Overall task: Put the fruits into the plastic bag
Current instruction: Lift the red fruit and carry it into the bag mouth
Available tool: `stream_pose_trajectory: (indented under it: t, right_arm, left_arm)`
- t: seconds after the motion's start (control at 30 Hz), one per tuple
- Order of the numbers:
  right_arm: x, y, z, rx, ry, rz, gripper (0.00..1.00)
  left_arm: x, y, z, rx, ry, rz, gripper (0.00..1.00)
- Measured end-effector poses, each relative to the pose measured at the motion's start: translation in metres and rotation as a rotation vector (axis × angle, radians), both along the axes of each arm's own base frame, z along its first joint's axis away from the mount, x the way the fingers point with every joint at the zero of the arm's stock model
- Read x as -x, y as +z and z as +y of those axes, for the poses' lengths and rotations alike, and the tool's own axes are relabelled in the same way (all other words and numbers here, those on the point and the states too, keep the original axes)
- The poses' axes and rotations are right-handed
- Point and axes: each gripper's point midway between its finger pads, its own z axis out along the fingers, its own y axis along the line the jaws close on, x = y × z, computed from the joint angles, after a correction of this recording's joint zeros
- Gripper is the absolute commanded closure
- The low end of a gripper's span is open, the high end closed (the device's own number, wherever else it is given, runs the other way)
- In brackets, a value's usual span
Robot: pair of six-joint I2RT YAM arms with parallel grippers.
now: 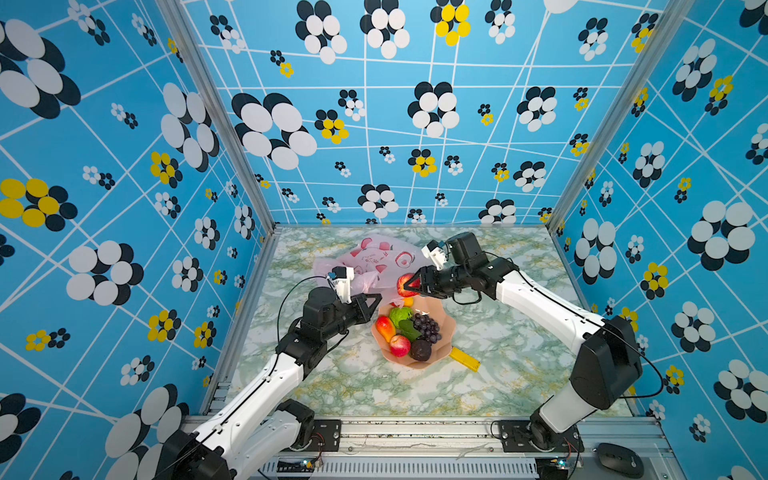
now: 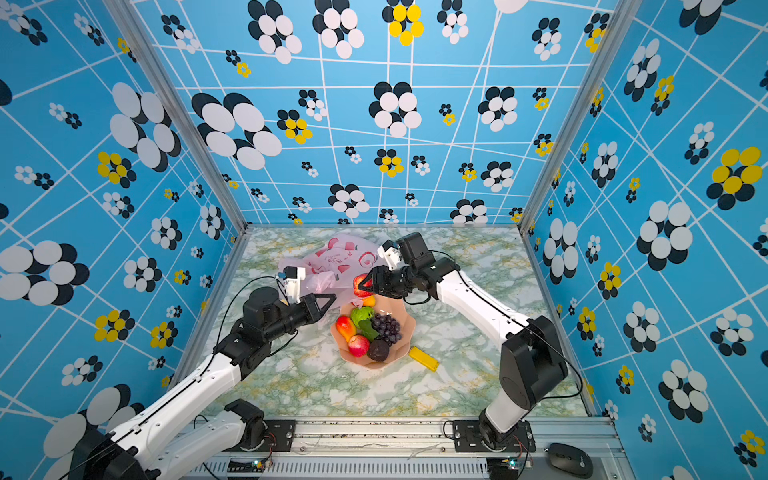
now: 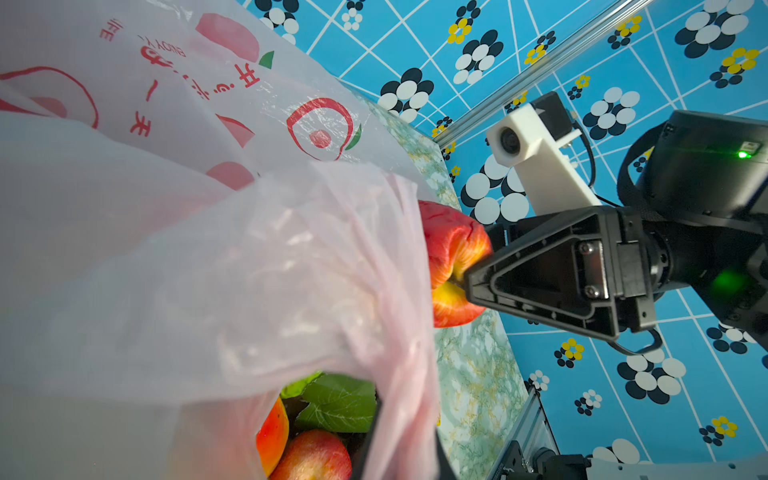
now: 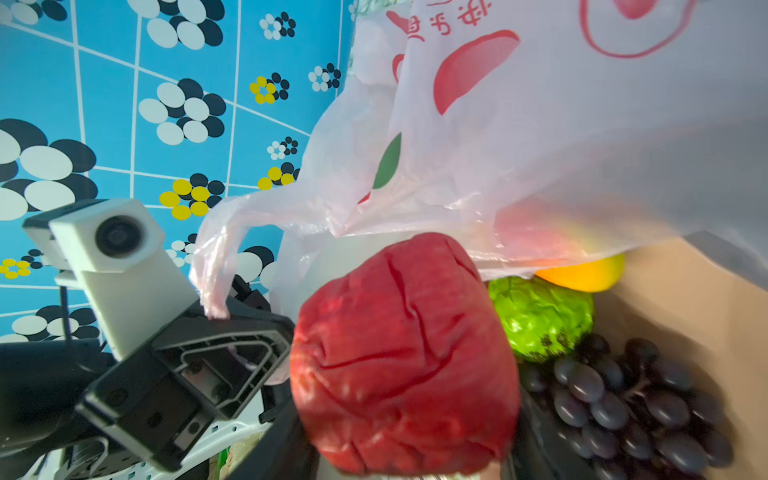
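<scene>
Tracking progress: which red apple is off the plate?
The red apple gripped in the right tool, beside the plastic bag; the other apple lies on the plate next to the dark plum.

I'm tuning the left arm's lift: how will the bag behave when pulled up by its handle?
Probably floppy: the bag is thin, crinkled film, sagging in folds where the left gripper pinches its handle. Likely very light, being see-through thin, so it may drag across the table rather than hold shape.
</scene>
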Motion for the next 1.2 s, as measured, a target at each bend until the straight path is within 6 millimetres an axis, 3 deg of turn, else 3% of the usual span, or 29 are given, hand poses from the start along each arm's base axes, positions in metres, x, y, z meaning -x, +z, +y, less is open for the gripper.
stream_pose_trajectory:
  t: [0.2, 0.47, 0.67, 0.77, 0.93, 1.2]
  right_arm:
    - [0.003, -0.027, 0.036, 0.021, 0.072, 0.053, 0.38]
    - [-0.010, -0.049, 0.055, 0.037, 0.063, 0.107, 0.38]
    - [-0.041, -0.047, 0.068, 0.030, -0.012, 0.076, 0.35]
    - [-0.060, -0.042, 0.072, 0.017, -0.062, 0.055, 0.29]
    - [-0.092, -0.028, 0.075, -0.034, -0.140, 0.020, 0.10]
    - [-0.104, -0.017, 0.075, -0.067, -0.162, -0.012, 0.07]
  left_arm:
    - [-0.002, 0.012, -0.001, 0.017, 0.005, -0.046, 1.00]
    - [-0.006, 0.012, -0.008, 0.025, -0.007, -0.063, 1.00]
    - [-0.007, 0.012, -0.011, 0.028, -0.013, -0.069, 1.00]
    - [-0.007, 0.013, -0.012, 0.030, -0.017, -0.073, 1.00]
    - [-0.006, 0.013, -0.013, 0.029, -0.017, -0.071, 1.00]
    - [-0.006, 0.014, -0.012, 0.018, -0.018, -0.055, 1.00]
